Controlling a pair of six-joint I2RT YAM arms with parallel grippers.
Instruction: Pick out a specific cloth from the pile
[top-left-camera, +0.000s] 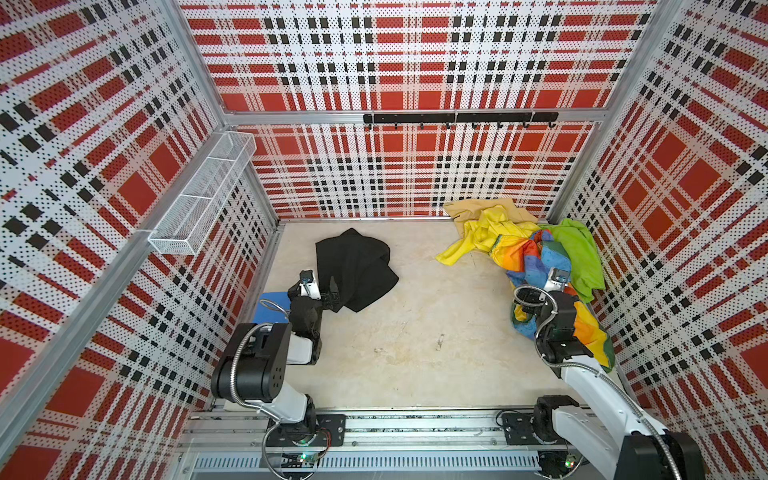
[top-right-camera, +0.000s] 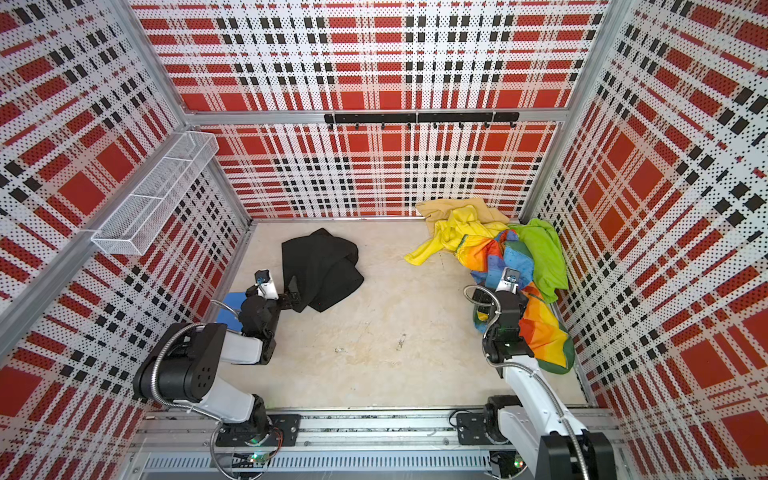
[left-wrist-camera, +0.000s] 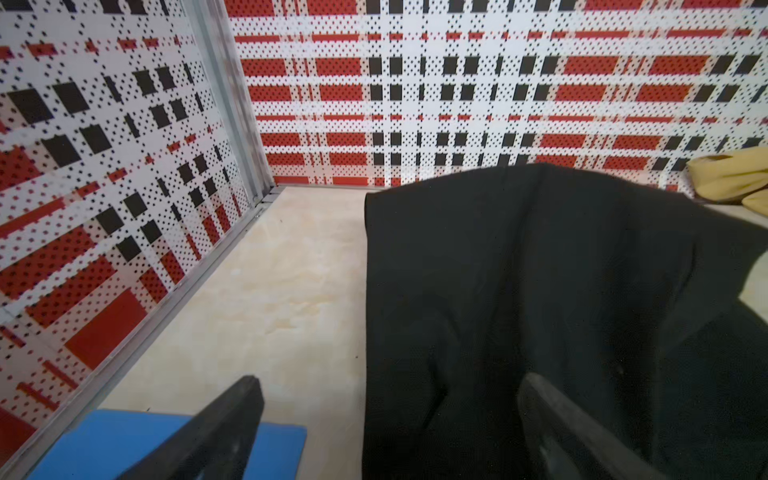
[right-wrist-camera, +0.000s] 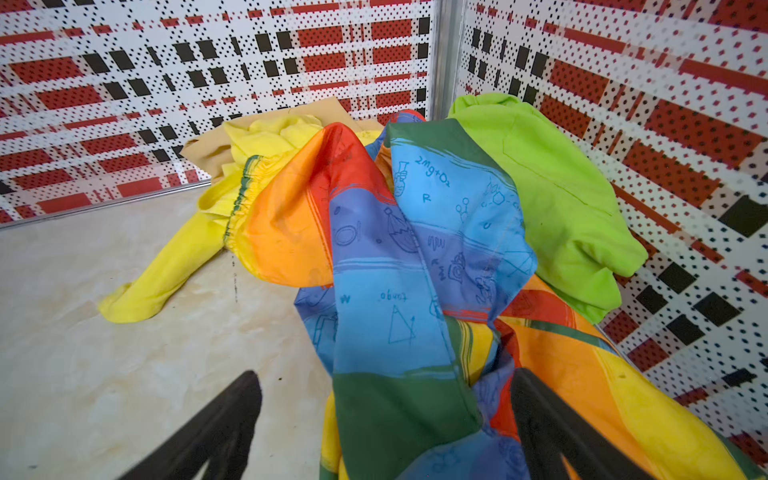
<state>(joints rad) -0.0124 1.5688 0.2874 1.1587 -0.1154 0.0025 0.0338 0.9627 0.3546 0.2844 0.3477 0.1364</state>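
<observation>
Plain matte black cloth (top-left-camera: 359, 266) lies crumpled on the pale beige tabletop (top-left-camera: 415, 340), left of centre and well apart from the pile (top-left-camera: 528, 245) of yellow, tan, lime-green and rainbow fabrics in the far right corner. Looks already separated, my read.

Left gripper (left-wrist-camera: 390, 415): jaws wide apart, nothing clamped. One finger is over the near corner of the black cloth, the other off its edge over bare tabletop, near the blue flat pad (left-wrist-camera: 124, 444).

Right gripper (right-wrist-camera: 390, 415): jaws apart too, empty, one finger low over the rainbow patchwork cloth (right-wrist-camera: 415, 291), the other over bare tabletop.

Risks:
- If the left jaws close here, they likely catch only a thin edge layer. The fabric slips out, or the folds open and trail.
- A low reach could snag the blue flat pad.
- If the right jaws close, they take the wrong fabric. The rainbow patchwork cloth also runs under that arm, so pulling back could drag the pile.

Orientation: in both top views the long axis of the black cloth (top-right-camera: 322, 266) runs roughly back to front. The near end narrows to a corner by the left gripper, and a bunched fold is on the pile side.
</observation>
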